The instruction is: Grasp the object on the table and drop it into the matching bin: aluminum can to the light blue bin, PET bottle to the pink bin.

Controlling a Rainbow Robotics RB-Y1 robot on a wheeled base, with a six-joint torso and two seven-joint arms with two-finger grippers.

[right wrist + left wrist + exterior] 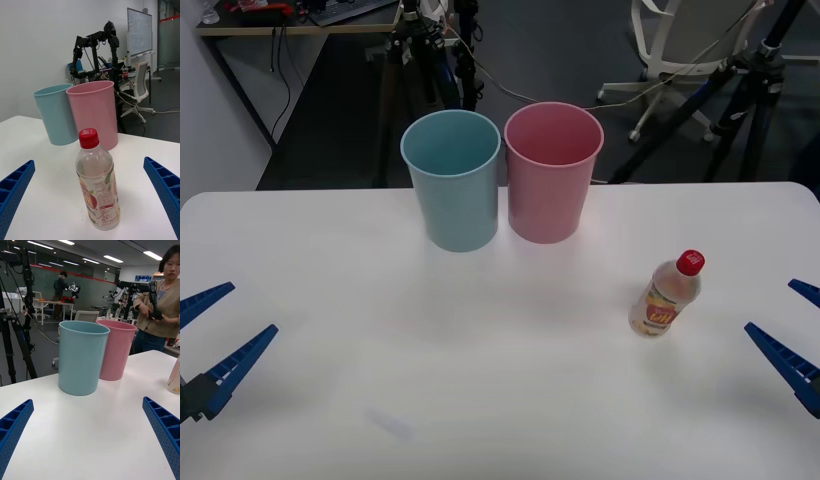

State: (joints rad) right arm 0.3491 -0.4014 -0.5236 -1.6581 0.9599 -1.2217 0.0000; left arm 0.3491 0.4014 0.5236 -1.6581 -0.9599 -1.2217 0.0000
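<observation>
PET bottle (667, 295) stands upright on the white table (480, 400), on robot's right side, nearer the front edge than the bins, red cap up, yellow-orange label w/ red lettering facing the cam; it is clear and looks empty. Nothing touches it. Right gripper (798, 337) is raised well above the table at the table's right edge, just beside the bottle but apart from it, jaws spread wide, blue ribbed fingers (780, 355) empty. In right wrist view the bottle (97, 182) stands centred between the two wide-apart fingers (165, 187), clear gap each side, no contact; right gripper (88, 195) holds nothing. Behind it the pink bin (93, 112) and light blue bin (56, 114) stand side by side, walls touching or very nearly. In front view both bins are upright at the table's far middle: light blue bin (453, 180) to robot's left, pink bin (551, 172) to its right, rims just about meeting, both well apart from the bottle. Left gripper (210, 335) is at the table's left edge, also opened wide, empty, touching nothing. Left wrist view: left gripper (88, 435) w/ fingers (163, 429) far apart, light blue bin (80, 356) ahead, pink bin (116, 350) beside it, sliver of the bottle (174, 378) at frame edge.
</observation>
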